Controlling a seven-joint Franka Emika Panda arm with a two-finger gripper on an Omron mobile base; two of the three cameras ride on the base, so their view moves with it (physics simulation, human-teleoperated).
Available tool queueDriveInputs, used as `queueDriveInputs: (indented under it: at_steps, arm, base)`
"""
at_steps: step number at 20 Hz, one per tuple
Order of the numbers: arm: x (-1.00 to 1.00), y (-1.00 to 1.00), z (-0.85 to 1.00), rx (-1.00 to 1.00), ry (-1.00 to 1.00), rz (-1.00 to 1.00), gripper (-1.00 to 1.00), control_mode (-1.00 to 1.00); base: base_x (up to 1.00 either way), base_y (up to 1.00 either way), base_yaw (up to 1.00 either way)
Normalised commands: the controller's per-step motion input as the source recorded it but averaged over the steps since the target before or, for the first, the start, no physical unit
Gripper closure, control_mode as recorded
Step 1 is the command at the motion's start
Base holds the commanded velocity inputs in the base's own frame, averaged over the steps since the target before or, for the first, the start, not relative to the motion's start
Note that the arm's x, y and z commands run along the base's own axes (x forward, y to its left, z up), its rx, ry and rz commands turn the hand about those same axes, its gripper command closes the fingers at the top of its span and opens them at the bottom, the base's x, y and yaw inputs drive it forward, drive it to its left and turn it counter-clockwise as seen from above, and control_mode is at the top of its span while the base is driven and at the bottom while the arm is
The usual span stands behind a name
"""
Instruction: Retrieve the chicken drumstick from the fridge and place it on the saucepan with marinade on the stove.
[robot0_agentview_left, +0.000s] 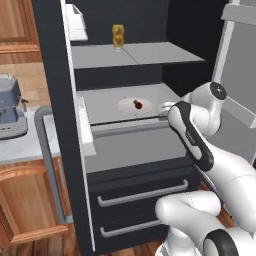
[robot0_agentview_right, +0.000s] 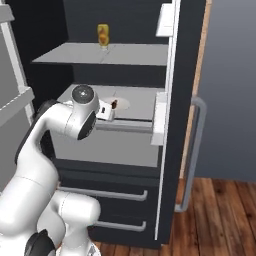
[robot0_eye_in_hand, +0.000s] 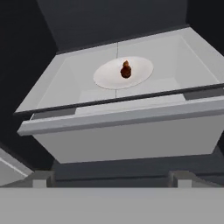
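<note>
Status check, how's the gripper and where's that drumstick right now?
Gripper open, empty, short of the shelf. Chicken drumstick on white plate, inside open fridge. Nothing blocking.

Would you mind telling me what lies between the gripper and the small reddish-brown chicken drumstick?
In the hand view, the grey shelf's front edge and a strip of round white plate lie before the drumstick.

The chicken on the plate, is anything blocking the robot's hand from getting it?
No. The chicken drumstick sits on a white plate inside the fridge. Nothing blocks the way between it and the open gripper.
</note>
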Motion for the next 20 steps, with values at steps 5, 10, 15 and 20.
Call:
queueDriveInputs:
  at_steps: [5,10,15,20]
  arm:
    - [0.0,0.0,0.0,0.0,0.0,0.0,-1.0,1.0]
    - [0.0,0.0,0.0,0.0,0.0,0.0,-1.0,1.0]
    - [0.0,0.0,0.0,0.0,0.0,0.0,-1.0,1.0]
    - [0.0,0.0,0.0,0.0,0.0,0.0,-1.0,1.0]
  base:
    - [0.57,0.0,0.0]
    - [0.32,0.0,0.0]
    - [0.5,0.01,0.0]
    - [0.66,0.01,0.0]
